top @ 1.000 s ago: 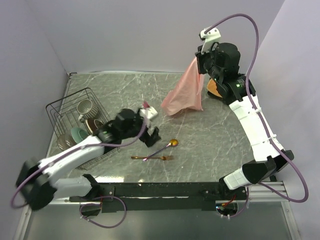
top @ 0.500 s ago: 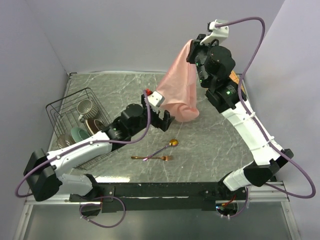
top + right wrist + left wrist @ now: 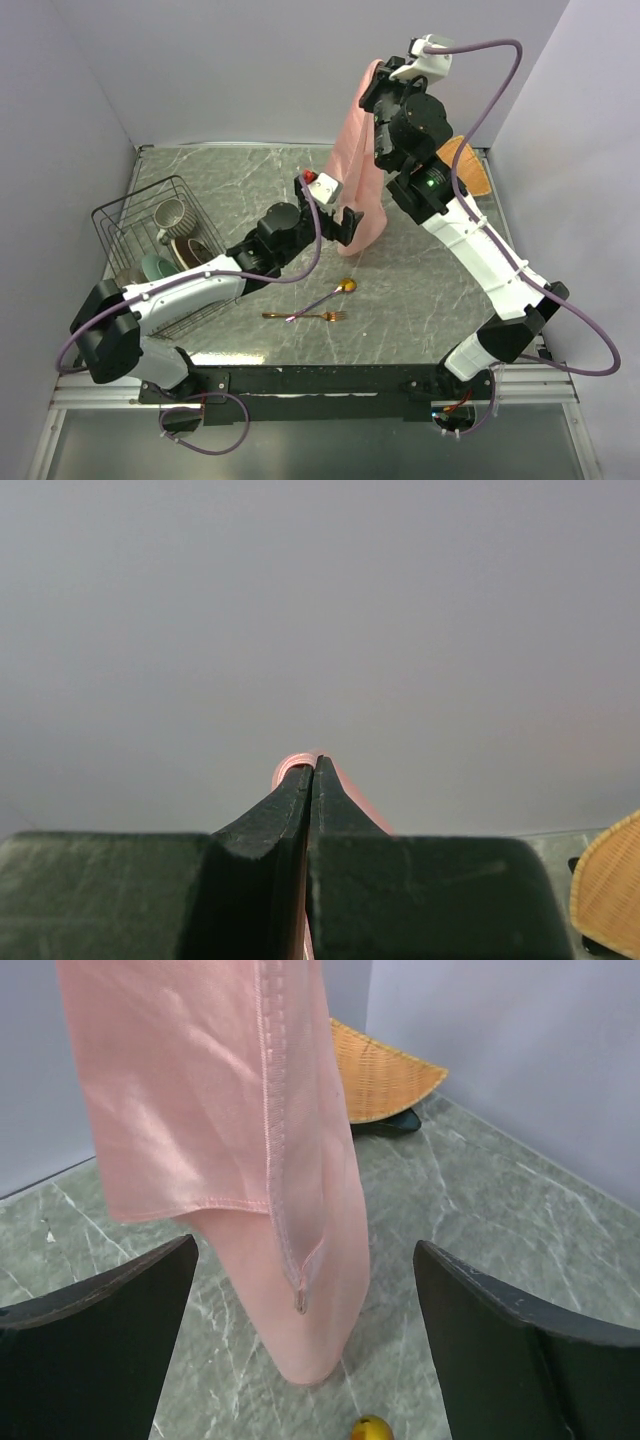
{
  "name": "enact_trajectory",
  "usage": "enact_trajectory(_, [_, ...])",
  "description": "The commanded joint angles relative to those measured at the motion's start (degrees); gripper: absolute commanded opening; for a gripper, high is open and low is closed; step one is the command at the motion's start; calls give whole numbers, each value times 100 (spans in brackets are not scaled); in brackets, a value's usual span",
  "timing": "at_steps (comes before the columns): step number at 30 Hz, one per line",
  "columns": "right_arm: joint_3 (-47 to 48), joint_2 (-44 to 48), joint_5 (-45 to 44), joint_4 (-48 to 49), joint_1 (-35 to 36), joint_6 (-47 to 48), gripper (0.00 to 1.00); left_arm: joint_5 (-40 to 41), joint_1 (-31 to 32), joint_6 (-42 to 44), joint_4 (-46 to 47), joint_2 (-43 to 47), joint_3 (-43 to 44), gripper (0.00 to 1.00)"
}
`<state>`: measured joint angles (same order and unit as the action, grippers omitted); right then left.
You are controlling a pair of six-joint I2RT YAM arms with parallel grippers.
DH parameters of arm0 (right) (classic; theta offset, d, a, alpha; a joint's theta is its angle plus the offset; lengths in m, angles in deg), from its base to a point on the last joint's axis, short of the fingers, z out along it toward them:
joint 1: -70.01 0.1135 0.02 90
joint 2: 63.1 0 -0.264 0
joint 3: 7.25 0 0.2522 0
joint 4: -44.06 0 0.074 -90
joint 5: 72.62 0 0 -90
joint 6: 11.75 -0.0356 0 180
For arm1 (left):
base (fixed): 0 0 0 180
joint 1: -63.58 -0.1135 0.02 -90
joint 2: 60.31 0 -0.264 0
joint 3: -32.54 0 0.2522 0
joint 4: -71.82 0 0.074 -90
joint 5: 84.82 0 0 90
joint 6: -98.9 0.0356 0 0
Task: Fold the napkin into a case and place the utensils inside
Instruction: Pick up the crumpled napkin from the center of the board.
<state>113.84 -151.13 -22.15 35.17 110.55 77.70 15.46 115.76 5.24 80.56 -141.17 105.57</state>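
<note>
A black wire rack [image 3: 130, 225] holding cups and bowls stands on the table [image 3: 250, 175], well to the left of the napkin [image 3: 358, 160]. The left claw [image 3: 305, 1260] is just beside the napkin's lower end on its near-left side, with its jaws spread wide and facing the cloth. Neither finger [image 3: 110, 1305] touches it.

The fork [image 3: 305, 316] and spoon [image 3: 335, 292] lie on the table nearer than the napkin and slightly left of it. They are close together, and the spoon's bowl points toward the cloth.

The napkin is unfolded. It hangs as a long, narrow drape, and I cannot tell whether its bottom tip reaches the table. At its top, the right claw [image 3: 312, 765] is raised high and pinched tight on the upper edge, with pink cloth showing between the jaws. A woven fan-shaped mat [image 3: 468, 165] lies just right of the napkin, at the back of the table.
</note>
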Motion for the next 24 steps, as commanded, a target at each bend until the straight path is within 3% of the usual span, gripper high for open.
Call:
enact_trajectory(1, [96, 75, -82, 744, 95, 302, 0, 518, 38, 252, 562, -245, 296, 93])
enact_trajectory(4, [60, 102, 59, 753, 95, 381, 0, 405, -242, 217, 598, -299, 401, 83])
enact_trajectory(7, [69, 102, 94, 709, 95, 434, 0, 150, -462, 138, 527, -334, 585, 54])
enact_trajectory(8, [60, 102, 94, 718, 104, 486, 0, 54, -507, 94, 492, -325, 630, 37])
enact_trajectory(11, [-1, 102, 112, 771, 86, 609, 0, -307, -587, 128, 404, -194, 718, 11])
enact_trajectory(13, [-54, 102, 129, 744, 78, 653, 0, -491, -630, 173, 326, -19, 701, 1])
enact_trajectory(24, [-1301, 620, 875, 78, -431, 961, 0, -1564, -1649, 23, -1483, 1089, 340, 1])
